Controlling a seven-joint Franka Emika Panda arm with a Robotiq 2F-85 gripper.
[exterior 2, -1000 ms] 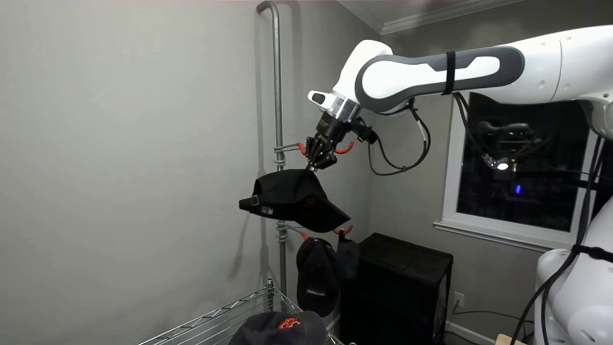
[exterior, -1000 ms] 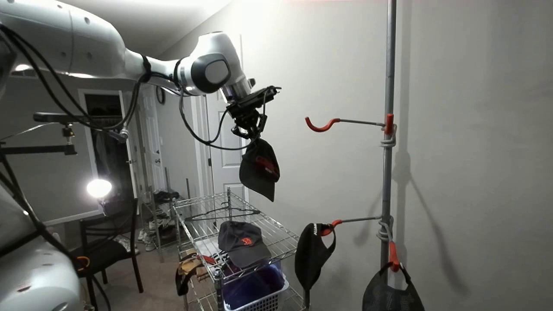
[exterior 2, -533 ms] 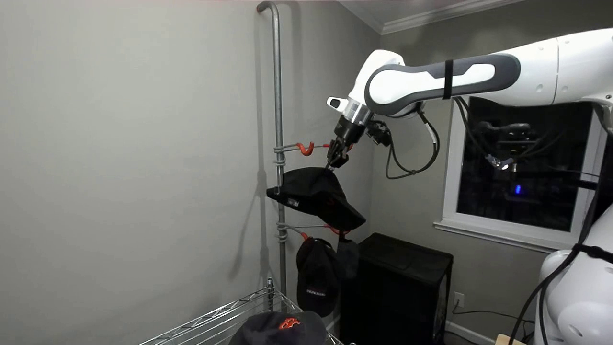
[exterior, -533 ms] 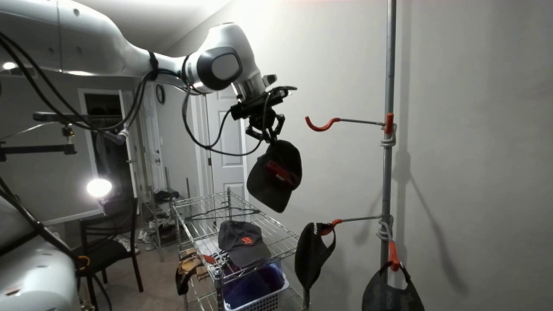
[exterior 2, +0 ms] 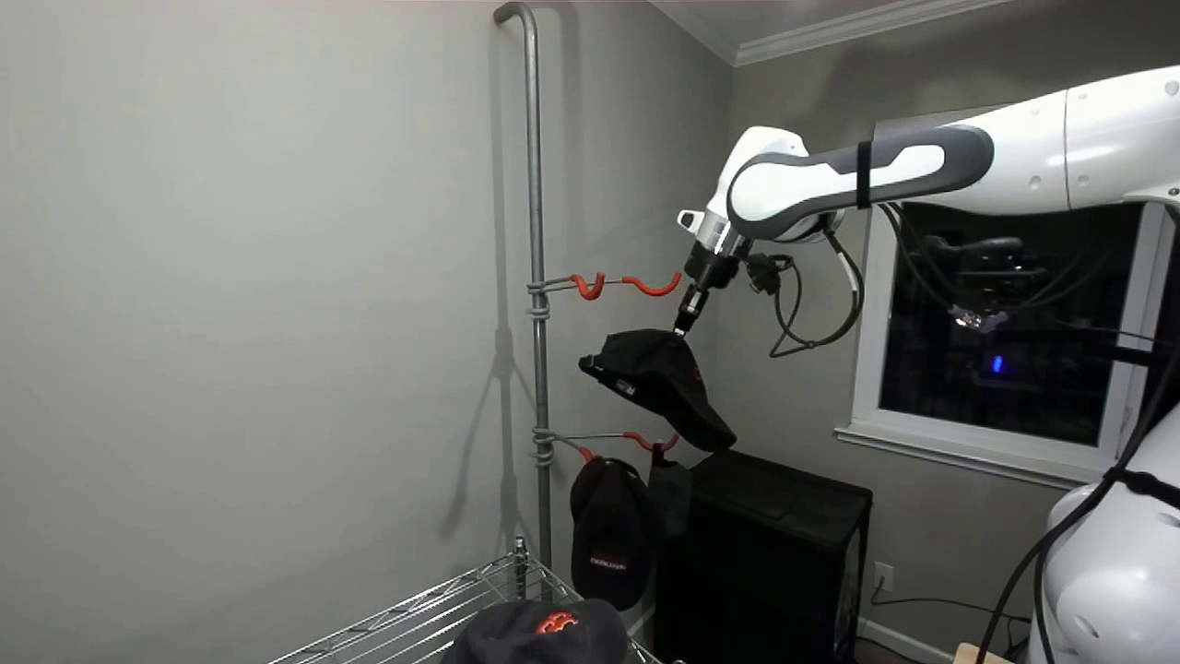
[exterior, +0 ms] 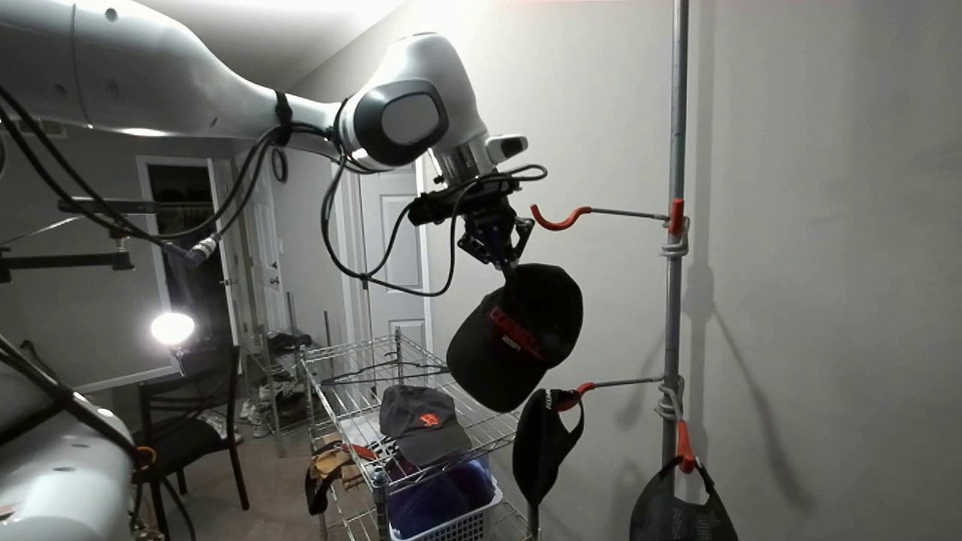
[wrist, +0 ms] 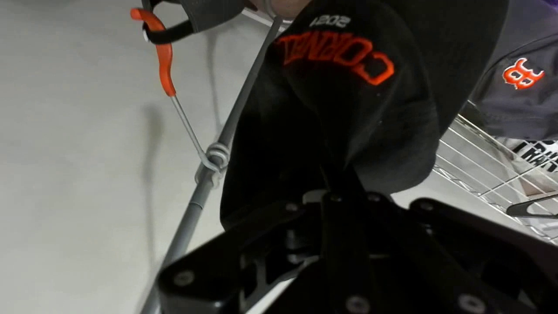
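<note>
black cloth baseball cap (exterior: 518, 330), stitched with red-orange lettering and a white 2021: held in mid-air, tilted, its brim slanted downward.
black jointed hand (exterior 2: 681, 326): narrow, its fingers pressed together upon the cap's crown, which is gripped from above.
white robot arm (exterior 2: 857, 175): by it the hand is carried.
grey upright metal pole (exterior: 673, 315): set before a pale wall (exterior: 827, 188), fitted with hooks at two heights.
red-coated curved upper hooks (exterior: 556, 224): in both exterior views the held cap is seen lower than these.
black cap with white lettering (exterior 2: 608, 530) and black mesh-backed cap (exterior: 682, 515): both hung from red-coated lower hooks (exterior: 685, 451).
chrome wire shelving rack (exterior: 381, 500): a charcoal cloth cap with an orange emblem (exterior: 425, 428) is laid on its top tier; a white plastic basket (exterior: 455, 526) is placed below.
large black box-shaped unit (exterior 2: 770, 553): stood in the corner, near a dark window (exterior 2: 1005, 397) framed in white.
black slender-legged chair (exterior: 180, 443) and lit white lamp (exterior: 173, 328): both seen toward the back in an exterior view.
</note>
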